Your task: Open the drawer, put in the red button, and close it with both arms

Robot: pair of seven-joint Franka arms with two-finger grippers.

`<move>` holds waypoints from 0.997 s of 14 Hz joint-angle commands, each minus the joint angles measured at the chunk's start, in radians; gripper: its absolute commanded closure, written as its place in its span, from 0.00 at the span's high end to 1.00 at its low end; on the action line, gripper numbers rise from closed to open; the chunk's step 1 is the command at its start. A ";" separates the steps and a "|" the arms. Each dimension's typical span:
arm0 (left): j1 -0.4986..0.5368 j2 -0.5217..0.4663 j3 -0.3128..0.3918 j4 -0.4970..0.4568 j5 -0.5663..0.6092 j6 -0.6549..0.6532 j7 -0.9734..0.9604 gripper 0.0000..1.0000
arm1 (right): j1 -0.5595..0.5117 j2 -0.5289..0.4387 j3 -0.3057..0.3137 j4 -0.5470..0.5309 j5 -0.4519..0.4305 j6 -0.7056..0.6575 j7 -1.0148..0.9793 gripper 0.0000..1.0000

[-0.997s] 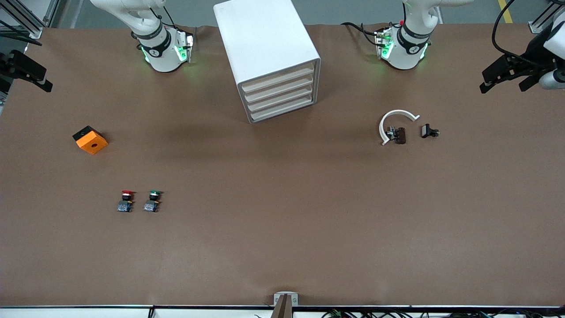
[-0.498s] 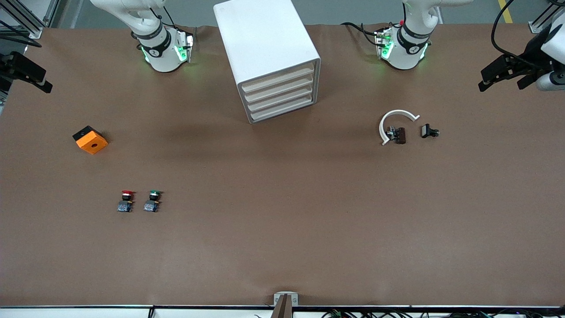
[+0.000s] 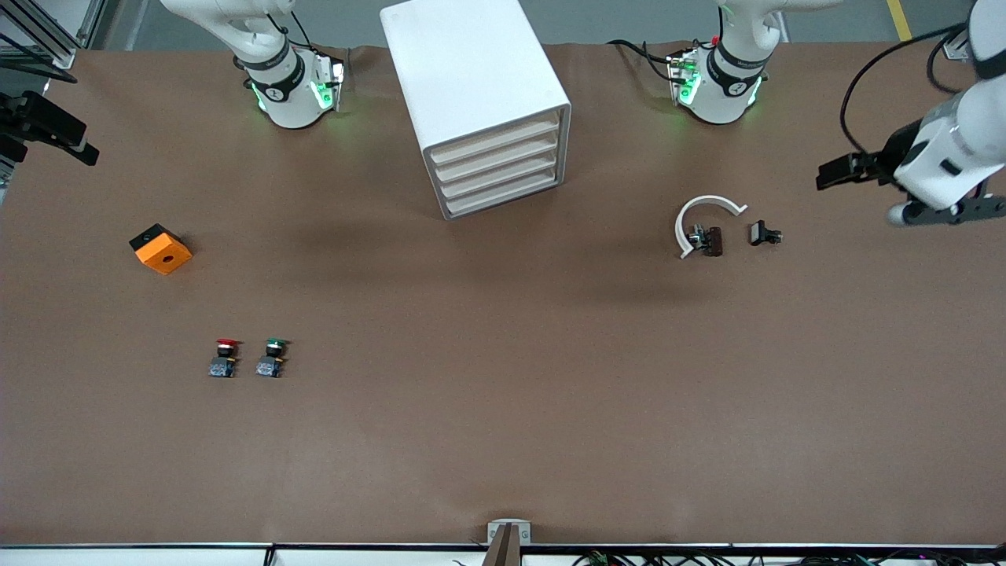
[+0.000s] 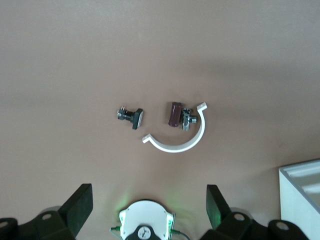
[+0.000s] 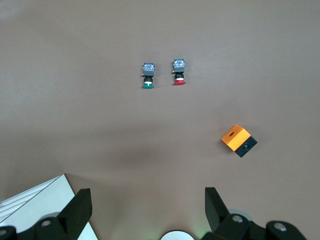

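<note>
1. Red button [image 3: 225, 357]: standing on the table [image 3: 503, 409] toward the right arm's end, nearer the front camera than the cabinet [image 3: 479, 102], just beside the green button [image 3: 273, 357] but apart from it. Tiny and judged light; hard plastic, so stiff, probably liable to tip or skid if nudged. Best taken across the black body below the cap, not on the rounded cap itself.
2. Drawer [image 3: 493, 142]: uppermost of four cream fronts, fully shut, flush with the three below. Judged light and free-sliding; no separate handle discernible, so only the front's edge appears to offer a hold. Cabinet perhaps prone to shifting under a pull.
3. Left gripper [image 3: 835, 171]: up over the left arm's end of the table, near a white curved piece [image 3: 702, 216] and two small dark parts [image 3: 711, 240]. Fingers [image 4: 80, 207] spread wide apart in the left wrist view, holding nothing.
4. Right gripper [image 3: 55, 130]: over the table edge at the right arm's end, off to one side of the orange block [image 3: 161, 249]. Fingers [image 5: 80, 210] likewise wide apart and empty in the right wrist view.
5. Surface: flat brown covering, matt, judged to give fair friction; wide bare stretches between items.
6. Room: metal framing at the corners, cables along the front edge; grey floor visible above the table's top edge.
</note>
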 commanded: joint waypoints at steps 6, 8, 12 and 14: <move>-0.036 0.212 -0.007 -0.062 0.018 0.275 -0.039 1.00 | 0.006 0.064 0.003 0.019 -0.017 -0.009 0.002 1.00; -0.063 0.264 -0.007 -0.061 0.018 0.330 -0.109 1.00 | 0.004 0.156 0.003 0.018 -0.025 0.005 0.004 1.00; -0.129 0.321 -0.007 -0.030 0.016 0.341 -0.279 1.00 | -0.011 0.208 -0.003 0.018 -0.032 0.049 -0.056 1.00; -0.166 0.364 -0.011 0.019 0.016 0.338 -0.441 1.00 | -0.036 0.247 -0.005 0.018 -0.025 0.069 -0.070 1.00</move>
